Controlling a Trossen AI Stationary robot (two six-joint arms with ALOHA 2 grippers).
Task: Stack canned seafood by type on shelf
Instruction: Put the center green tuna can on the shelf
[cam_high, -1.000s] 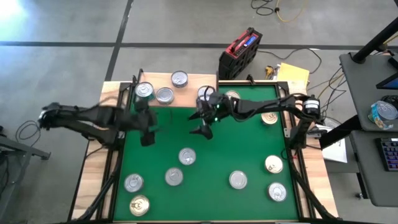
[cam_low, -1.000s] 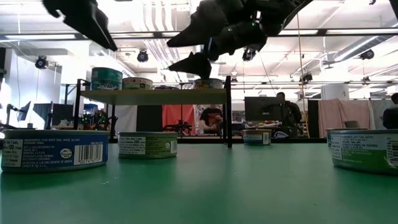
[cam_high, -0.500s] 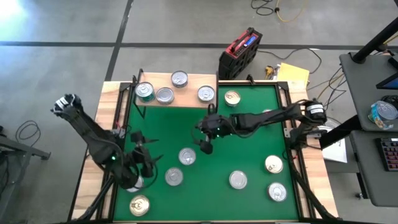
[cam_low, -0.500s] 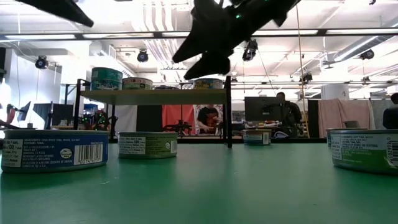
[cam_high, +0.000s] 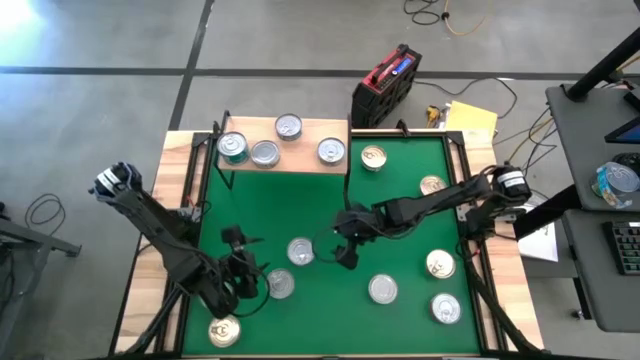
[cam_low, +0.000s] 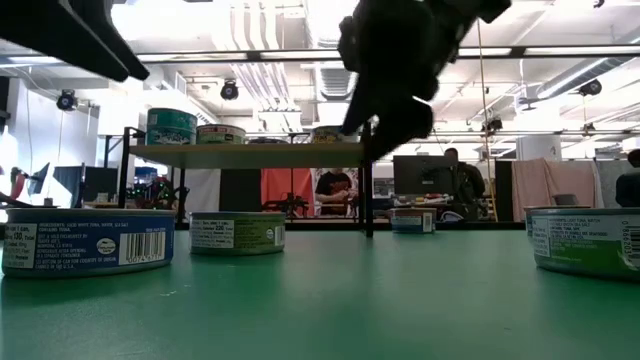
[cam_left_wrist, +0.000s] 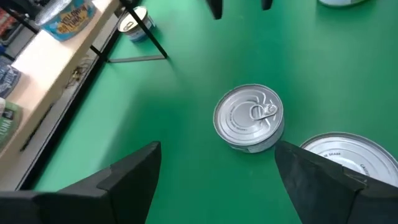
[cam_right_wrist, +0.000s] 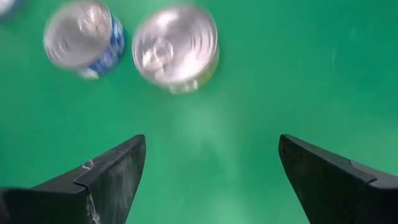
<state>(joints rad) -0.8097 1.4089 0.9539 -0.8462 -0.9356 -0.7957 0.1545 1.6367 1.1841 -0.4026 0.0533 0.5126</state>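
The shelf (cam_high: 300, 140), a small wood board on black legs, stands at the mat's far left with several tins (cam_high: 265, 153) on top. More tins lie flat on the green mat (cam_high: 400, 220). One silver-topped tin (cam_high: 300, 252) (cam_left_wrist: 249, 118) lies between the two grippers. My left gripper (cam_high: 244, 256) (cam_left_wrist: 217, 149) hovers open at its left, with a second tin (cam_high: 281, 284) (cam_left_wrist: 348, 158) beside one of its fingers. My right gripper (cam_high: 342, 252) (cam_right_wrist: 211, 142) hovers open at its right, pointing down at the mat, both tins (cam_right_wrist: 176, 46) ahead of it.
Gold-topped tins lie at the far right (cam_high: 373, 157) (cam_high: 432, 185), right (cam_high: 440, 264) and near left (cam_high: 225, 330). Silver ones lie near right (cam_high: 383, 289) (cam_high: 446, 308). The mat's middle, in front of the shelf, is bare. A red case (cam_high: 385, 85) sits beyond the table.
My left gripper has swung from in front of the shelf toward the table's near edge and down, to beside the two middle tins. My right gripper has gone from the shelf's front toward the near edge, tipping further downward. Both have stayed open. No tin has moved.
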